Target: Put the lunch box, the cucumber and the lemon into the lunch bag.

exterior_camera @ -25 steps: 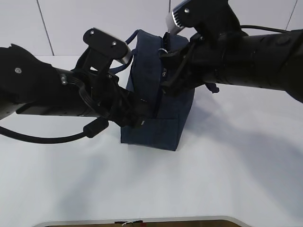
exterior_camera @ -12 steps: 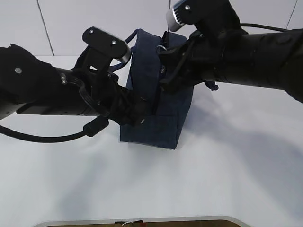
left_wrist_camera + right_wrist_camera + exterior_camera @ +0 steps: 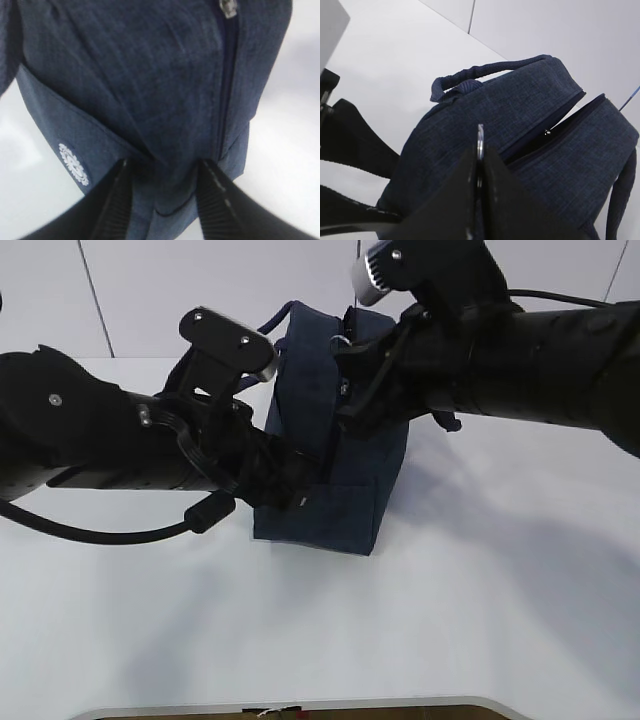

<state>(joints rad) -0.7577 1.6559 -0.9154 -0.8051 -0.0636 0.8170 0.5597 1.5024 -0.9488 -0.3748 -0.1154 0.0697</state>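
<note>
The navy lunch bag (image 3: 335, 505) stands upright mid-table, between both arms. My left gripper (image 3: 300, 483) is closing on its lower left end; in the left wrist view the fingers (image 3: 120, 185) are still apart around a fold of the lunch bag's fabric (image 3: 150, 90) beside the closed zipper seam (image 3: 226, 100). My right gripper (image 3: 347, 375) is at the bag's top, shut on the silver ring pull (image 3: 480, 134). The zipper slot (image 3: 555, 127) gapes partly open along the lunch bag's top (image 3: 520, 100). Lunch box, cucumber and lemon are out of view.
One loop handle (image 3: 485, 72) arches over the bag's far side, and another hangs at the right (image 3: 625, 200). White tabletop (image 3: 480, 610) surrounds the bag, and its front edge (image 3: 300, 704) runs along the bottom. A pale wall stands behind.
The right gripper has lifted the ring pull slightly, drawing the bag's top up. The left arm has shifted a little to the right, still at the bag's lower end.
</note>
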